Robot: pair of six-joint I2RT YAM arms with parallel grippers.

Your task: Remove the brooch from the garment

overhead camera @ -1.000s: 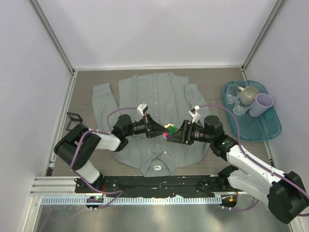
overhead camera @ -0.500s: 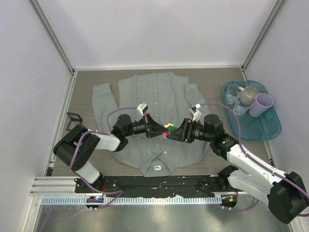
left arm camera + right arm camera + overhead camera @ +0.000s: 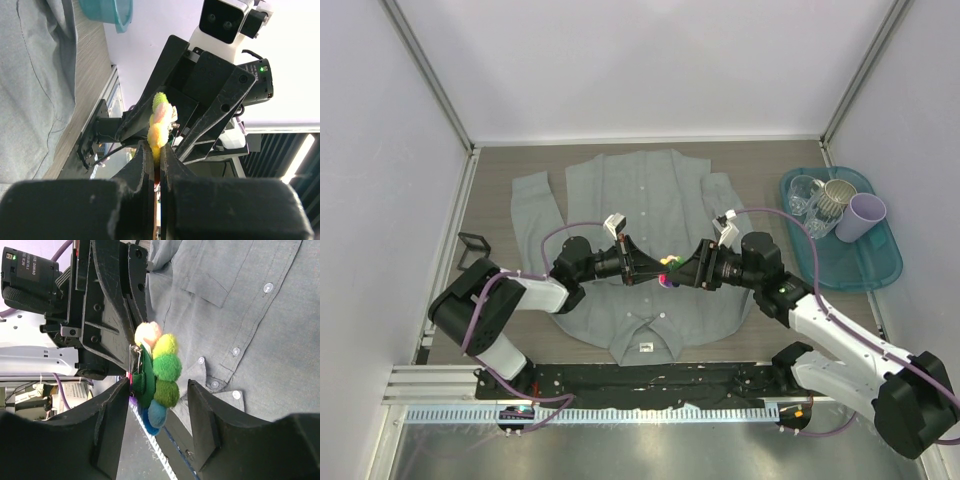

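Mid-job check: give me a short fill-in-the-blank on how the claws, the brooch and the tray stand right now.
1. The left claw is ___ on the brooch, holding it above the shirt.
2. The right claw stands ___, one finger on each side of the brooch and not touching it.
3. The teal tray with the cups lies on the robot's ___ side of the shirt.

Missing words: shut; open; right.
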